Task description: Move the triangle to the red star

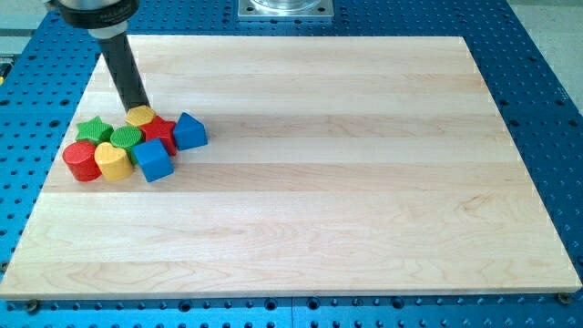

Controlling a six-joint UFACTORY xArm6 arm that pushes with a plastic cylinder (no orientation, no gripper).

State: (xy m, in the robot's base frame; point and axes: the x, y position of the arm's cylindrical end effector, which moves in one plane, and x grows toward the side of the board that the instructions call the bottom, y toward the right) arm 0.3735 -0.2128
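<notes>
The blue triangle [189, 131] sits at the right end of a tight cluster of blocks at the board's left, touching the red star [160, 130] on that star's right side. My tip [138, 107] stands just above the yellow block [140, 115], at the cluster's top edge, up and left of the red star. The rod slants up to the view's top left.
The cluster also holds a green star [93, 128], a green round block [126, 138], a red cylinder [82, 160], a yellow heart-shaped block [113, 162] and a blue cube [153, 159]. The wooden board [346, 182] lies on a blue perforated table.
</notes>
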